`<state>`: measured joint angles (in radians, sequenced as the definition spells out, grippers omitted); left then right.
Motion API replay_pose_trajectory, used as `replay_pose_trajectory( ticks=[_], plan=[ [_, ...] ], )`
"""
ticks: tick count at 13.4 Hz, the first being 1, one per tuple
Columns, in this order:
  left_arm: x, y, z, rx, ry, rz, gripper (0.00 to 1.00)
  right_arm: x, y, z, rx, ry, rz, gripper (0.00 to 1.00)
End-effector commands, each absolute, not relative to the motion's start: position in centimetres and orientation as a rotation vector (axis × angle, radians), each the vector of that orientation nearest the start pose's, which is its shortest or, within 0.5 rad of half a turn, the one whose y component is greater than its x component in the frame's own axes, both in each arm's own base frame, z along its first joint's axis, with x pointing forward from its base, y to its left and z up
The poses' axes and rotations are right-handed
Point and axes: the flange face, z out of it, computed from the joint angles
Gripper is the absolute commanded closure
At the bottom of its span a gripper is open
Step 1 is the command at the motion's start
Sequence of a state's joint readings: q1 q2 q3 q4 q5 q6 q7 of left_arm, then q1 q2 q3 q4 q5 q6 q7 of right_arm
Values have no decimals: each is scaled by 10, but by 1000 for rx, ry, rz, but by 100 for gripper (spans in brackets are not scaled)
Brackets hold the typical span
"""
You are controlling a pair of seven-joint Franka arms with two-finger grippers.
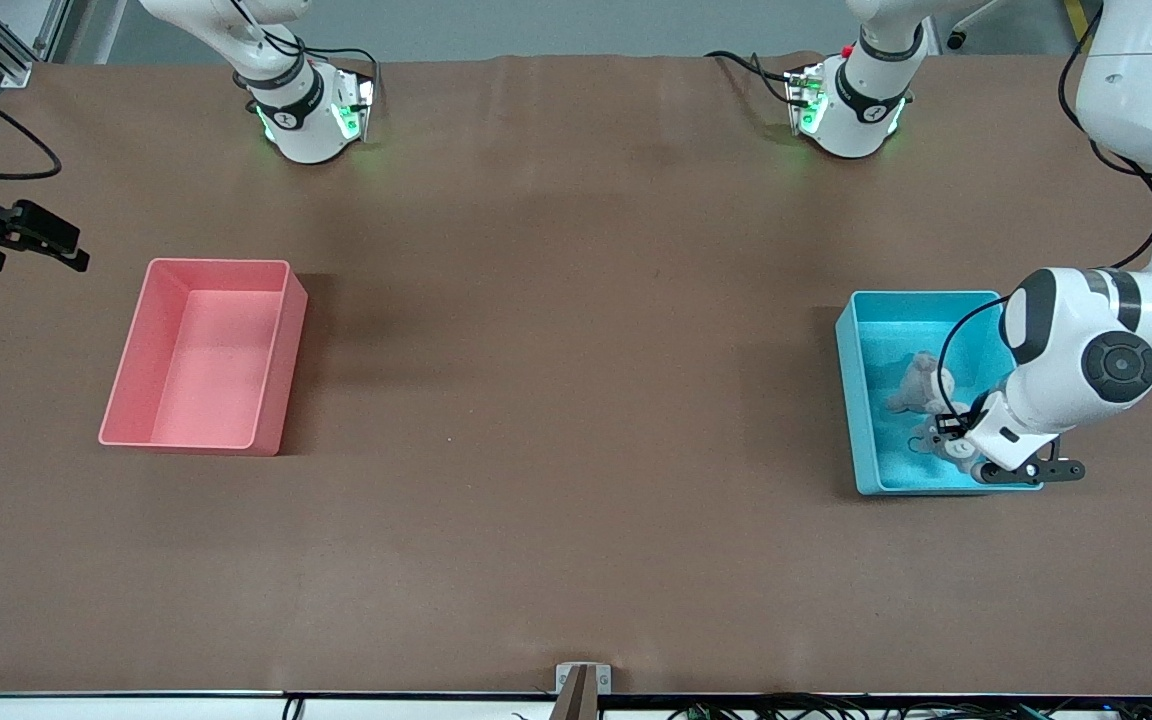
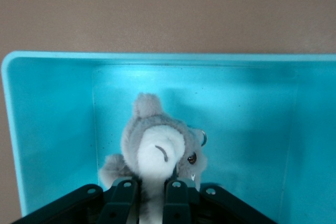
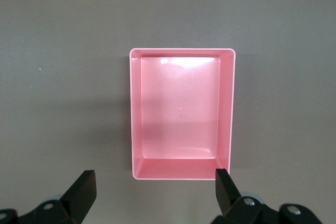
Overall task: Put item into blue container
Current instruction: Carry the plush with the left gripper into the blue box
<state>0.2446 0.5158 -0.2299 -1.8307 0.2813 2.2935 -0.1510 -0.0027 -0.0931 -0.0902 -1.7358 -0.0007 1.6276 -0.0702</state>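
The right end effector point(image 3: 152, 195), fingers spread wide and holding nothing, hangs over the brown surface point(image 1: 556, 400) by the empty pink rectangular plastic bin point(image 1: 126, 400). At the left arm's end, the left end effector point(image 2: 149, 195) is clamped on a grey-and-white plush toy point(image 2: 155, 148) inside the light blue rectangular plastic bin point(image 1: 848, 370).

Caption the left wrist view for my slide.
Left gripper shut on grey plush toy inside blue container.

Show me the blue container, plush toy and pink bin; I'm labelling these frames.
blue container point(image 1: 854, 400), front view, outer wall.
plush toy point(image 2: 155, 148), left wrist view, white snout.
pink bin point(image 3: 180, 109), right wrist view, floor.
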Motion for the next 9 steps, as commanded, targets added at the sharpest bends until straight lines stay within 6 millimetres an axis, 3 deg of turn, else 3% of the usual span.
replay_pose_trajectory(
  ticks=[1,2,3,4,6,9],
  plan=[
    [643,26,246,-3024,14,33,68,519,-55,602,-3119,24,16,0],
    [643,28,247,-3025,5,31,58,519,-55,602,-3118,27,16,0],
    [643,28,250,-3024,7,26,23,519,-55,602,-3119,24,16,0],
    [643,29,253,-3022,15,25,0,519,-55,602,-3119,24,16,0],
    [643,49,272,-3020,-17,0,0,519,-54,602,-3118,22,19,0],
    [636,51,316,-3026,-68,27,0,519,-52,601,-3119,5,28,0]
  ],
)
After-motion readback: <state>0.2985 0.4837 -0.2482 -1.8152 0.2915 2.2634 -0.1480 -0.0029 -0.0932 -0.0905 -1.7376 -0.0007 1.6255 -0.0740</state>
